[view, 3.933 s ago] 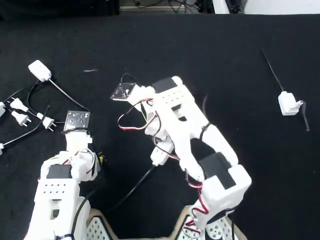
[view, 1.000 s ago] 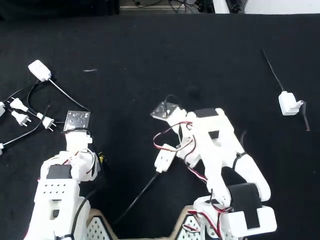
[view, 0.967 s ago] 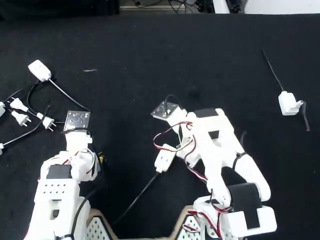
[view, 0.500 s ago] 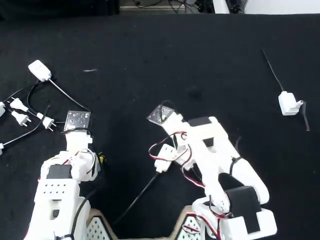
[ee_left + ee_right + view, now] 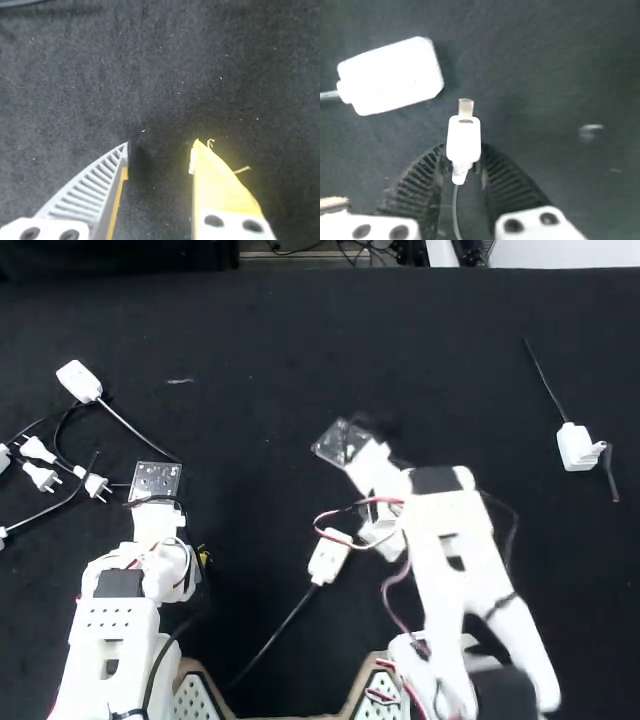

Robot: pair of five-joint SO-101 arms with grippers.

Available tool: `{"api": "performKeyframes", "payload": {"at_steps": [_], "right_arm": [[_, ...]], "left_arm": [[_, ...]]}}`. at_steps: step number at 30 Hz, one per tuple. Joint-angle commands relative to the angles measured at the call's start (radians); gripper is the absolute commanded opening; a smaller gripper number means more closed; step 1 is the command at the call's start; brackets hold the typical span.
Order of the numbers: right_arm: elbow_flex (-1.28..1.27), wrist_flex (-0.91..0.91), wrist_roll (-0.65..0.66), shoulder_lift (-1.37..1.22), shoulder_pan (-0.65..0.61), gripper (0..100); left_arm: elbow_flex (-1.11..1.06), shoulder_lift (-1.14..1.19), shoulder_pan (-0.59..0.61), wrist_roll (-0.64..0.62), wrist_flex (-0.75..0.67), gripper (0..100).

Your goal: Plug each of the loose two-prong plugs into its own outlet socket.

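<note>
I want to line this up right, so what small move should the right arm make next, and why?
Probably turn the right gripper, shut on the plug, toward the white socket block. The plug's prong end points past the block rather than at it, and the two lie apart, so aligning first seems wise.

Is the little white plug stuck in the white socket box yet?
No, the small white plug sits apart from the white rectangular socket block.
</note>
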State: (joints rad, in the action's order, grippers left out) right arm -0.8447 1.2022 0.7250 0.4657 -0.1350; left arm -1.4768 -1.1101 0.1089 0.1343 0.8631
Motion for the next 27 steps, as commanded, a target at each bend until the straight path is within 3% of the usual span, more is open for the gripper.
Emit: {"api": "performKeyframes", "payload": {"at_steps": [1, 6, 14, 19, 27], "right_arm": [[0.068, -0.02, -0.077, 0.165, -0.132, 1.4], [0.062, -0.172, -0.233, 0.174, -0.279, 1.1], [-0.105, -0.578, -0.419, 0.174, -0.514, 1.1], [-0.211, -0.733, -0.462, 0.174, -0.54, 1.1], [-0.225, -0.755, -0.466, 0.174, -0.54, 1.1]], "left_arm": [[0.012, -0.012, -0.002, 0.008, -0.017, 20], [0.084, -0.012, -0.001, 0.008, -0.014, 20], [0.305, -0.012, -0.005, -0.029, -0.014, 20], [0.331, -0.012, -0.005, -0.218, -0.018, 20], [0.337, -0.014, -0.058, -0.241, -0.021, 20]]}}
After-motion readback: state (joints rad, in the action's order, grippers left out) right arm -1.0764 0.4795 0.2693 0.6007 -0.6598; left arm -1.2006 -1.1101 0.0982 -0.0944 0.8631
